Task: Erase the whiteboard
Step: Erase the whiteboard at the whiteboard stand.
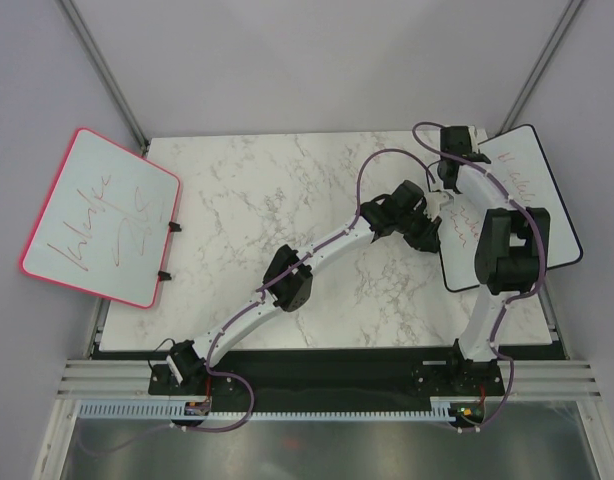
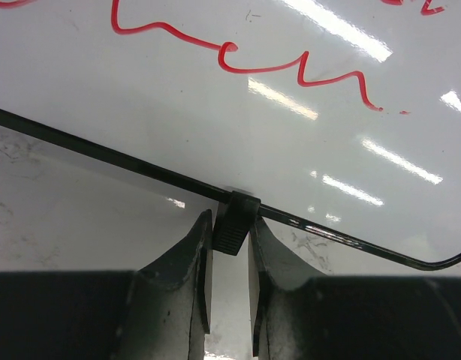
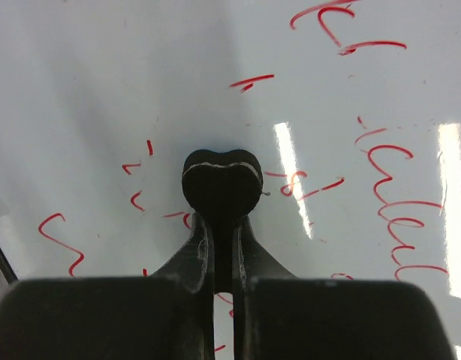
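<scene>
The whiteboard point(image 1: 532, 190) with the thin black frame lies at the table's right side and bears red handwriting. My left gripper point(image 1: 434, 205) is at its left edge. In the left wrist view the left gripper point(image 2: 230, 225) is shut on a small black tab point(image 2: 235, 219) on the board's frame. My right gripper point(image 1: 452, 172) is over the board's far part. In the right wrist view the right gripper point(image 3: 221, 221) is shut on a black rounded eraser point(image 3: 221, 180) above the white face point(image 3: 103, 90). Broken red strokes lie around the eraser.
A pink-framed whiteboard point(image 1: 102, 215) with red scribbles hangs over the table's left edge. The marble table top point(image 1: 267, 190) lies between the two boards. The left arm point(image 1: 287, 280) stretches diagonally across it.
</scene>
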Tool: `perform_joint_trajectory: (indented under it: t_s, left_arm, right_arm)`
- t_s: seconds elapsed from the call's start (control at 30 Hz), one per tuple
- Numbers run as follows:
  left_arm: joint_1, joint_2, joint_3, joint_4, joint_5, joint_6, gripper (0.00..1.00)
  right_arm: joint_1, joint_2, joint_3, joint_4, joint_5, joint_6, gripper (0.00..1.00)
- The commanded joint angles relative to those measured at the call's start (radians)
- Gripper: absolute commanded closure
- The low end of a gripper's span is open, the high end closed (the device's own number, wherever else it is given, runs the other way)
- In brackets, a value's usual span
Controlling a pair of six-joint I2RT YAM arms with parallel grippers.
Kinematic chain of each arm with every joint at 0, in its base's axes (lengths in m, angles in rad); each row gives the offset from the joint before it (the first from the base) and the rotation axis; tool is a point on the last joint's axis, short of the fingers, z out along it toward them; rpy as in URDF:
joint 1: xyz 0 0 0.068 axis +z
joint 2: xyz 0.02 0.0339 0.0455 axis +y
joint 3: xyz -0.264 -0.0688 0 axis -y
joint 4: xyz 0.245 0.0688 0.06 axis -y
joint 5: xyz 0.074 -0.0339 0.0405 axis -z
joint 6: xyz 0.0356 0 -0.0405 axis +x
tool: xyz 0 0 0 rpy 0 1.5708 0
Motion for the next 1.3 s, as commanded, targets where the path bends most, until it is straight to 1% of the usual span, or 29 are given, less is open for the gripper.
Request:
perform_joint_trajectory:
  t_s: [0.0, 0.17, 0.23, 0.37, 0.43, 0.5, 0.6, 0.67, 0.73, 0.8, 0.93, 1.07, 1.13, 1.2, 1.27]
  left_arm:
    - [0.008, 0.028, 0.018, -0.062, -0.058, -0.066, 0.98]
    - [0.007, 0.028, 0.021, -0.062, -0.060, -0.066, 0.98]
    - [0.007, 0.028, 0.021, -0.062, -0.060, -0.066, 0.98]
    - [0.005, 0.028, 0.021, -0.065, -0.063, -0.064, 0.98]
    - [0.007, 0.028, 0.023, -0.063, -0.061, -0.066, 0.98]
    - [0.007, 0.029, 0.024, -0.063, -0.060, -0.066, 0.98]
    - [0.007, 0.029, 0.024, -0.063, -0.060, -0.066, 0.98]
    - [0.007, 0.031, 0.024, -0.063, -0.060, -0.066, 0.98]
    - [0.008, 0.029, 0.024, -0.065, -0.060, -0.066, 0.98]
    - [0.007, 0.029, 0.024, -0.065, -0.058, -0.069, 0.98]
    - [0.010, 0.029, 0.024, -0.065, -0.057, -0.072, 0.98]
    - [0.011, 0.029, 0.024, -0.065, -0.055, -0.075, 0.98]
    - [0.011, 0.029, 0.024, -0.062, -0.053, -0.076, 0.98]
    - [0.011, 0.029, 0.024, -0.062, -0.055, -0.076, 0.98]
    - [0.011, 0.029, 0.023, -0.062, -0.055, -0.076, 0.98]
  right_arm:
    - [-0.036, 0.023, 0.083, -0.011, 0.062, 0.020, 1.00]
    - [-0.112, -0.038, 0.089, -0.040, 0.151, 0.017, 1.00]
    - [-0.125, -0.071, 0.093, -0.039, 0.151, 0.009, 1.00]
    - [-0.134, -0.068, 0.121, -0.031, 0.156, 0.002, 1.00]
    - [-0.129, -0.049, 0.130, -0.033, 0.142, 0.017, 1.00]
    - [-0.106, -0.030, 0.129, -0.024, 0.084, 0.019, 1.00]
    - [-0.042, 0.022, 0.129, 0.004, 0.038, -0.030, 1.00]
    - [-0.014, 0.058, 0.159, -0.001, 0.024, -0.049, 1.00]
    - [-0.014, 0.095, 0.187, 0.001, -0.013, -0.046, 1.00]
    - [-0.019, 0.116, 0.196, 0.021, 0.001, -0.069, 1.00]
    - [-0.042, 0.138, 0.239, 0.039, 0.132, -0.095, 1.00]
    - [-0.091, 0.081, 0.202, 0.050, 0.228, -0.086, 1.00]
    - [-0.102, 0.017, 0.148, 0.068, 0.239, -0.090, 1.00]
    - [-0.106, -0.046, 0.106, 0.122, 0.243, -0.106, 1.00]
    - [-0.109, -0.080, 0.066, 0.157, 0.274, -0.127, 1.00]
